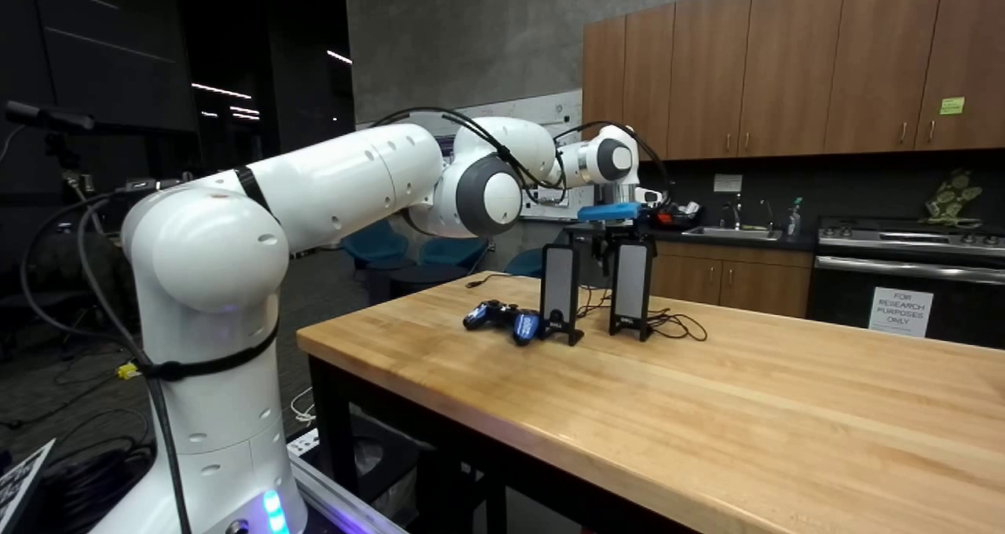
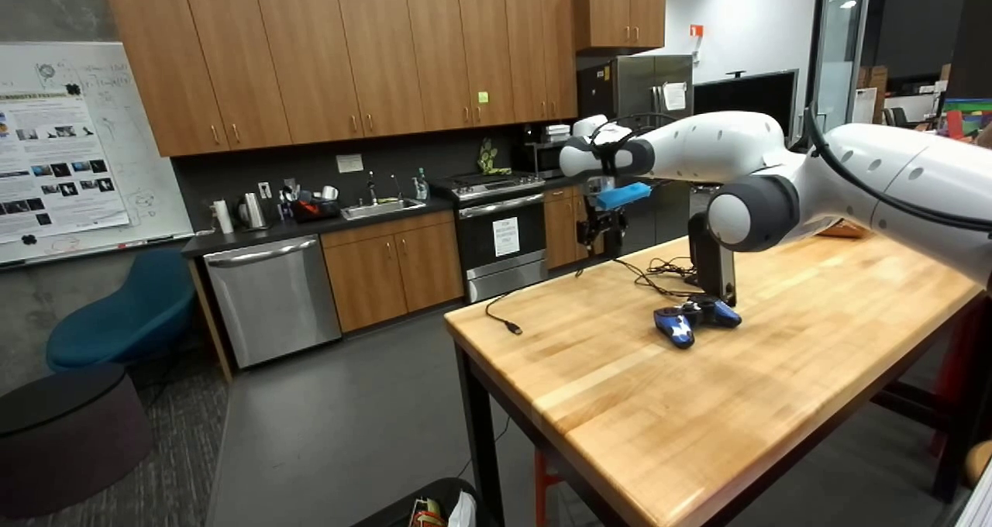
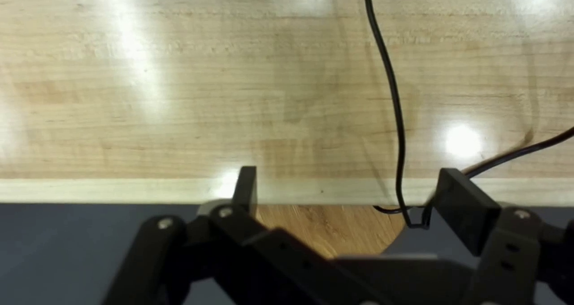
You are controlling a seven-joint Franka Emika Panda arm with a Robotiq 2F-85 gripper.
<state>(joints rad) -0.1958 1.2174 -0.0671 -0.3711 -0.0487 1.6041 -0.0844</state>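
My gripper [image 3: 349, 175] stands open above the table's edge in the wrist view, its two fingers [image 3: 466, 206] wide apart. A thin black cable [image 3: 394, 94] runs down the picture between them and bends by the right-hand finger; whether it touches that finger I cannot tell. Another stretch of black cable [image 3: 529, 150] passes behind the same finger. In an exterior view the gripper is partly hidden behind two upright black speakers [image 1: 559, 287] with grey fronts. One speaker [image 2: 713, 267] shows in an exterior view, partly covered by the arm. A blue-and-black game controller [image 2: 697, 318] lies beside it.
Tangled cables [image 1: 679, 326] lie behind the speakers on the wooden table [image 1: 707, 408]. A cable with a plug [image 2: 508, 325] lies near the table's corner. Below the table edge shows a round wooden surface [image 3: 323, 228]. A counter with a sink [image 2: 384, 208] stands beyond.
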